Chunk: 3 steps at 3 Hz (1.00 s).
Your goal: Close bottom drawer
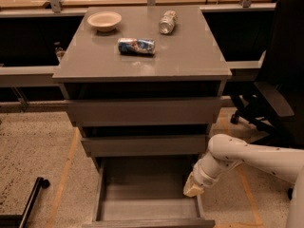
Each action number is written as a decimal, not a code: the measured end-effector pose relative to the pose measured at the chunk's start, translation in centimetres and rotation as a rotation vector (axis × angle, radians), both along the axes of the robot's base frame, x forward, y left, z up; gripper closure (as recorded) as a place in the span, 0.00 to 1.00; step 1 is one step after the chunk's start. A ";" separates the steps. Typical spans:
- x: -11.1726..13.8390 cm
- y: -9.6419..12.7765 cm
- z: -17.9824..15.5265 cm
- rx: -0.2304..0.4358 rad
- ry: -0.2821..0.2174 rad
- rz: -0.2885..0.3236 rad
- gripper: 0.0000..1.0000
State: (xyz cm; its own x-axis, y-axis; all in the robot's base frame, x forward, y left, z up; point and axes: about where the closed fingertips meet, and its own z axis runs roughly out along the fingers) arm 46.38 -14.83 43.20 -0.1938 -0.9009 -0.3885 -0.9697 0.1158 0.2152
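Note:
The bottom drawer point(142, 194) is pulled far out of the grey cabinet point(142, 61). Its shallow grey box looks empty, and its front panel point(147, 223) lies at the picture's lower edge. My gripper point(194, 188) comes in from the right on a white arm point(256, 158). Its cream tip hangs at the drawer's right side wall, about halfway along the box. Whether it touches the wall I cannot tell. The mid-width drawer front point(145, 145) and the widest drawer front point(142, 110) above stick out slightly in steps.
On the cabinet top lie a cream bowl point(104, 20), a blue can on its side point(137, 46) and a silver can point(167, 22). A black office chair point(278, 84) stands close on the right. A black bar with a wheel point(32, 198) lies on the floor lower left.

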 end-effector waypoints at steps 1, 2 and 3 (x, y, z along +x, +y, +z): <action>-0.4 0.1 -1.8 -0.014 0.007 -0.002 1.00; -1.0 0.4 -5.3 -0.017 0.036 0.016 1.00; -1.8 -0.2 -9.2 0.015 0.089 -0.002 1.00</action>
